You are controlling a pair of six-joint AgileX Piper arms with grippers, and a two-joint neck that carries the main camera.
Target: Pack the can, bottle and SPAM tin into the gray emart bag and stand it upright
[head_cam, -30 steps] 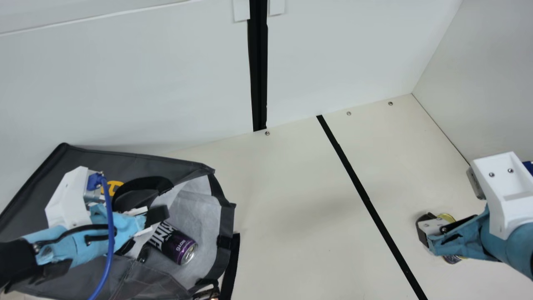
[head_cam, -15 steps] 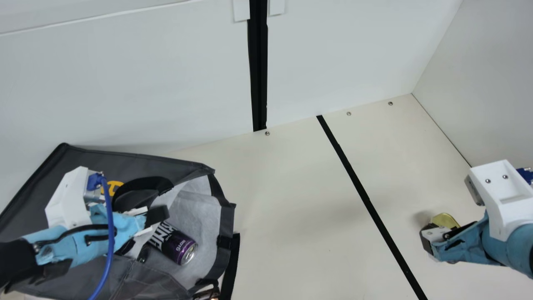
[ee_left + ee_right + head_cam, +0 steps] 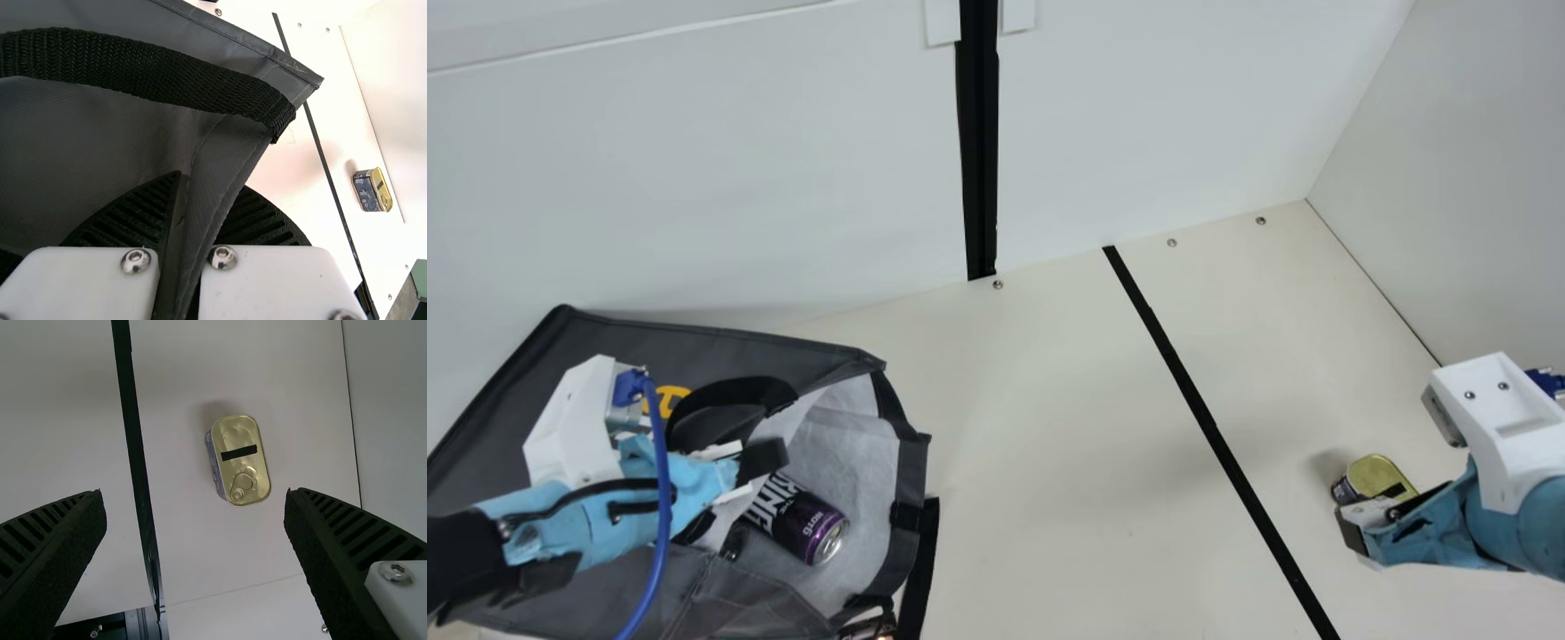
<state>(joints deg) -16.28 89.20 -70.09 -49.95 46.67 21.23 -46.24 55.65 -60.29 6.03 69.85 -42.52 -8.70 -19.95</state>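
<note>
The right gripper [image 3: 195,495] has moved a little toward the near right, so much more of the SPAM tin's [image 3: 233,433] gold top shows than a moment ago. Its two fingers are wide apart, with nothing between them. The tin sits on the table [image 3: 1049,427], right of the black line [image 3: 1209,418], so it still has to be picked up and packed. It looks like the right gripper is lining up to grab it.

The left gripper [image 3: 763,460] has not moved, and it pinches the edge of the gray emart bag [image 3: 623,329]. The bag lies on its side, with the purple can [image 3: 805,524] just inside its mouth, the same as before. It is hard to tell where the bottle is.
</note>
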